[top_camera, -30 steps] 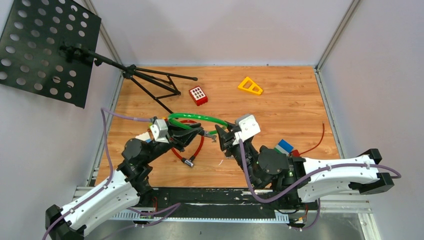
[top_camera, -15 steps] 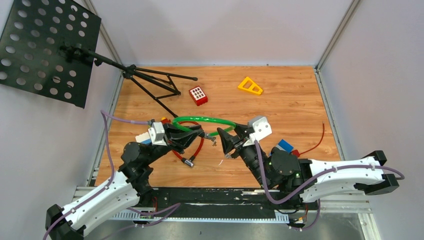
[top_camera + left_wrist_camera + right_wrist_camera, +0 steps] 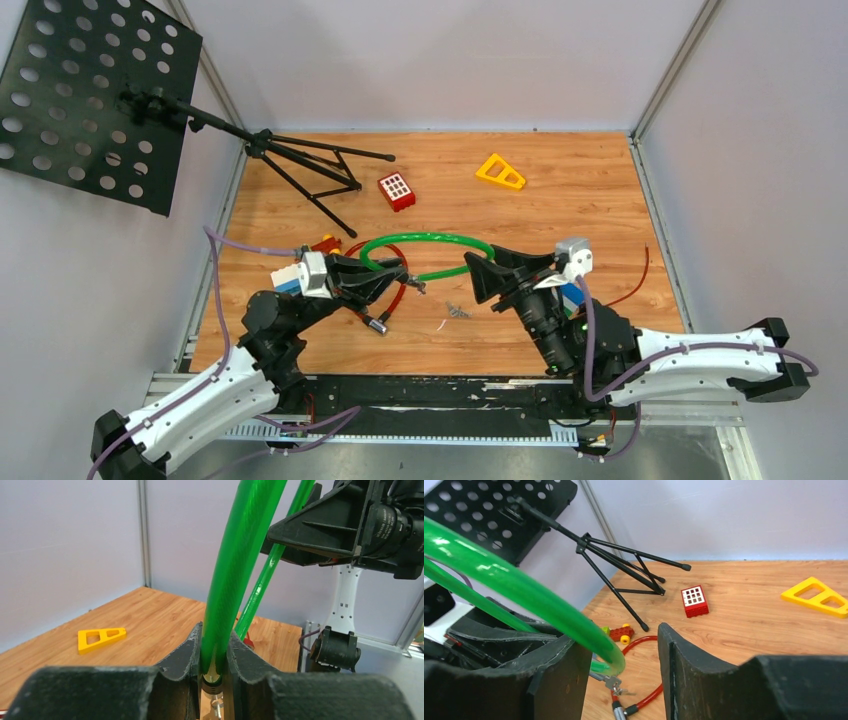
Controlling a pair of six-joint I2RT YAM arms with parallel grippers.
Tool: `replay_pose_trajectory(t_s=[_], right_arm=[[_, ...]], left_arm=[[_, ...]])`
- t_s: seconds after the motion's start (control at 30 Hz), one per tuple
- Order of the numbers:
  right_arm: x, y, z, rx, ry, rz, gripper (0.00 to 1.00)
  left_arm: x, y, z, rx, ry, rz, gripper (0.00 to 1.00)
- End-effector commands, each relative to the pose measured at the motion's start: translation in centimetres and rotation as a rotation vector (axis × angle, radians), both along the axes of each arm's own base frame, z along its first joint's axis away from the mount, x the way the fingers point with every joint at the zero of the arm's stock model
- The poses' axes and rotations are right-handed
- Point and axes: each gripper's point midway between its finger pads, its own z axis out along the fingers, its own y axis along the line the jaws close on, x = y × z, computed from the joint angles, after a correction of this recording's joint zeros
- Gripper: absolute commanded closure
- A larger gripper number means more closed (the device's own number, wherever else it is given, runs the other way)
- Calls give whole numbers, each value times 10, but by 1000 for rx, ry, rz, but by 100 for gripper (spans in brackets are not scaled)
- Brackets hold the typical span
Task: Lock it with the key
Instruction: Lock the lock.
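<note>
The green cable lock (image 3: 425,238) arches above the middle of the table (image 3: 560,200). Its loop is longest from 9 to 3 o'clock, and both ends come down on the near side. The left gripper (image 3: 400,280) is clenched on the end at the loop's 8 o'clock. In its wrist view the cable rises steeply out of the fingers.

A key-like metal piece (image 3: 613,683) hangs just below that end. A grey bit (image 3: 458,311) lies on the wood toward 5 o'clock; which one is the key I cannot tell.

The right gripper (image 3: 476,276) is released at the loop's 4 o'clock, with the cable running past its left finger.

A red cable (image 3: 639,641) lies beneath the left gripper. The music stand legs (image 3: 310,165) crowd the 10 o'clock corner.

Bare wood lies open toward 3 o'clock and, beyond the loop, around the red brick (image 3: 396,190) and yellow triangle (image 3: 500,171). Rails edge both sides.
</note>
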Motion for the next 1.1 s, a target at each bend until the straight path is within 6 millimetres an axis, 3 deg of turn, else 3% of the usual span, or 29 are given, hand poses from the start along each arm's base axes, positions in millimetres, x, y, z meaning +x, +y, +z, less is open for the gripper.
replay_pose_trajectory(t_s=[0.0,0.33,0.53,0.6,0.73,0.8,1.07], right_arm=[[2,-17,13,187,47,0,50],[-10,19,16,129,-23,126,44],[-4,34,1,106,30,79,48],[0,37,-7,101,59,52,54],[2,43,-15,103,81,45,82],[2,47,-15,104,79,54,90],[-4,76,-24,47,71,142,100]], left_arm=[[-10,16,43,-141,-83,13,100],[-7,17,52,-200,-77,21,100],[-6,17,54,-204,-77,19,100],[-6,17,53,-202,-75,19,100],[-5,16,51,-199,-70,21,100],[-5,15,50,-195,-69,17,100],[-6,13,49,-207,-62,-4,100]])
